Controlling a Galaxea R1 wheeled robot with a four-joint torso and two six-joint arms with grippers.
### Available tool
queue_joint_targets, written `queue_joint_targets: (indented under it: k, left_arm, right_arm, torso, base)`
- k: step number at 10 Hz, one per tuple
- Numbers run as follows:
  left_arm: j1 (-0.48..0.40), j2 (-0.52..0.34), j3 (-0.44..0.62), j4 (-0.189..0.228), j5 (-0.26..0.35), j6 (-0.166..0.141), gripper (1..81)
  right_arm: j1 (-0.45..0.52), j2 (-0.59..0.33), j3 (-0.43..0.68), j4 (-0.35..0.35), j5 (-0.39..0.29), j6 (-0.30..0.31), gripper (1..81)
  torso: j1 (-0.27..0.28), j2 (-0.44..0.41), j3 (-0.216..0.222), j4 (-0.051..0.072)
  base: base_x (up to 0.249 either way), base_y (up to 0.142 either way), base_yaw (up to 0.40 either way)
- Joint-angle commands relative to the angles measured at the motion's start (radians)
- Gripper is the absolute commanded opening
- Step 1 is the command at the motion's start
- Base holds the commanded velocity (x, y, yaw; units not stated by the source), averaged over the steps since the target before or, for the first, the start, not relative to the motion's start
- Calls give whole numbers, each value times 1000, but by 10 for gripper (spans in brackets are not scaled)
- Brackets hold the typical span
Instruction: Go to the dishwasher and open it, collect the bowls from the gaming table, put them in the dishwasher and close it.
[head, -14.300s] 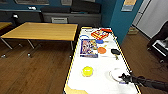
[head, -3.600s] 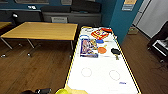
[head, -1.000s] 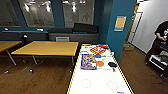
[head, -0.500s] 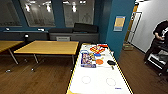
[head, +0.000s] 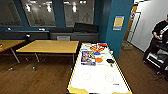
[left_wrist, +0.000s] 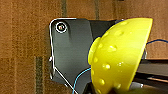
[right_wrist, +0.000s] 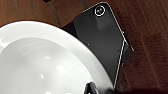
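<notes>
The gaming table (head: 100, 80) with its glossy white top stretches ahead of me in the head view. On its far half sit an orange paddle (head: 99, 60) and a black paddle (head: 110, 60). In the left wrist view a lime-yellow bowl (left_wrist: 117, 55) hangs tilted over the wooden floor, with my left gripper (left_wrist: 112, 88) shut on its lower edge. In the right wrist view a white bowl (right_wrist: 42, 62) hangs over the floor, my right gripper (right_wrist: 93, 90) shut on its rim. The dishwasher is out of view.
Colourful printed sheets and boxes (head: 88, 57) lie at the table's far end. Yellow-topped tables (head: 50, 46) stand to the left, a teal wall (head: 117, 37) behind. A person (head: 160, 32) with a rig stands at the right on the wooden floor.
The lime-yellow bowl that lay on the table's near half is gone from it and is now in my left gripper. The camera has risen and swung; the person has come into view at right.
</notes>
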Motion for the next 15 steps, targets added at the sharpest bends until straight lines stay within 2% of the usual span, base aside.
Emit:
queue_joint_targets:
  k: [1,4,12,15]
  left_arm:
    - [-25,-21,-24,15,15,2,10]
    - [-24,11,-109,14,-8,-1,10]
    - [-4,72,-216,18,-17,2,10]
    - [-2,77,-218,18,-28,2,10]
  right_arm:
    - [26,-36,-16,-22,-71,-5,10]
    - [23,-30,-46,-19,-74,-5,10]
    - [23,21,-101,-33,-86,-6,10]
    - [22,23,-105,-33,-89,-6,10]
  torso:
    - [0,0,0,0]
    - [0,0,0,0]
    - [0,0,0,0]
    - [0,0,0,0]
  base:
    - [-122,0,0]
    - [-130,0,0]
    - [-148,0,0]
    - [-165,0,0]
